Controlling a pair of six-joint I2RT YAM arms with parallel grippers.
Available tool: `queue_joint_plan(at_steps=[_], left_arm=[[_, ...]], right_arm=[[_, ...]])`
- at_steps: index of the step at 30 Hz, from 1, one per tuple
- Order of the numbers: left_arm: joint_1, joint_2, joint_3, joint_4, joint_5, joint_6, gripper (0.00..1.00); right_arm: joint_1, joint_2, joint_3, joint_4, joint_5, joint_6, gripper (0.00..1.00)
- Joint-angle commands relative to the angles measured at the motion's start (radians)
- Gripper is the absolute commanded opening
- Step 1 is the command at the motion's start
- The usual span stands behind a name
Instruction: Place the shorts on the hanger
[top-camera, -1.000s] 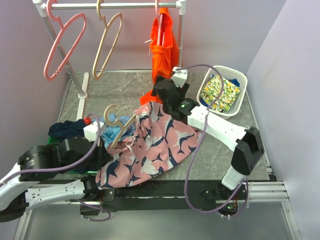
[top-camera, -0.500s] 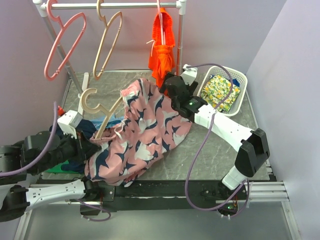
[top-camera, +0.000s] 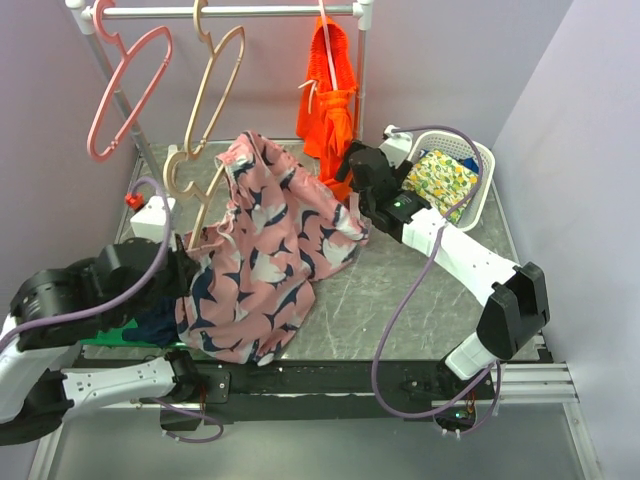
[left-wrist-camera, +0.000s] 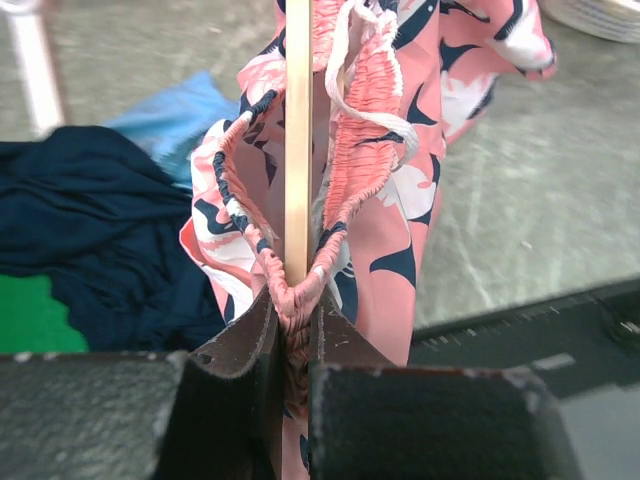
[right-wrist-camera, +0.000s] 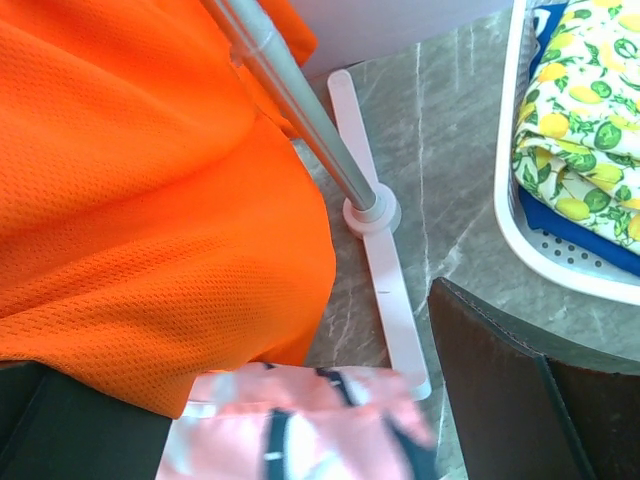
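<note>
Clamping hanger (left-wrist-camera: 297, 150) bar plus shorts (top-camera: 265, 260) waistband, left pincer (left-wrist-camera: 290, 330) closed tight. Shorts draped on hanger, trailing right of it above tabletop (top-camera: 420, 290). Right pincer (right-wrist-camera: 300, 420) spread apart, holding nothing, right of hanger. Hanger axis near upright; left arm nearer.

Quick count from what I can see.

Hangers: four. On the rack (top-camera: 270, 11) there's a pink hanger (top-camera: 97, 150), a beige hanger (top-camera: 192, 150) and a third hanger (top-camera: 318, 50) under the orange shorts (top-camera: 335, 100). The held beige hanger (left-wrist-camera: 297, 150) is off the rail, near left.

Shorts: two pairs, the orange shorts and the pink printed shorts (top-camera: 265, 250).

Rack: one.

Basket (right-wrist-camera: 560, 262): one, far right, with two cloths in it, a yellow-green print cloth (right-wrist-camera: 580, 110) over a blue cloth (right-wrist-camera: 600, 248).

Loose stuff near left: three that I can tell apart, a navy cloth (left-wrist-camera: 90, 220), a light blue cloth (left-wrist-camera: 165, 110) and a green patch (left-wrist-camera: 30, 315).

Arms: two, the left arm (top-camera: 90, 290) and the right arm (top-camera: 450, 250).
</note>
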Motion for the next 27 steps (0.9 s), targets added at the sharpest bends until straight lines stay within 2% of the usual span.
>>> queue_joint_plan(at_steps=[1,5,10,12,14,17,27], left_arm=[[0.009,0.075,0.052,0.031,-0.170,0.028,0.01],[0.009,0.162,0.084,0.054,-0.230,0.063,0.01],[0.033,0.254,0.095,0.153,-0.224,0.163,0.01],[0.059,0.276,0.084,0.241,-0.169,0.231,0.01],[0.129,0.286,0.071,0.346,-0.055,0.284,0.01],[0.228,0.328,0.080,0.411,0.015,0.354,0.01],[0.438,0.446,0.225,0.463,0.230,0.396,0.01]], right_arm=[[-0.029,-0.053,-0.022,0.032,0.012,0.002,1.00],[-0.037,-0.060,-0.026,0.030,0.012,-0.004,1.00],[-0.051,-0.074,-0.038,0.022,0.009,-0.007,1.00],[-0.054,-0.083,-0.050,0.032,0.006,-0.007,1.00],[-0.061,-0.089,-0.062,0.036,0.000,-0.007,1.00],[-0.070,-0.091,-0.072,0.033,-0.009,-0.009,1.00],[-0.080,-0.088,-0.075,0.044,-0.055,-0.019,1.00]])
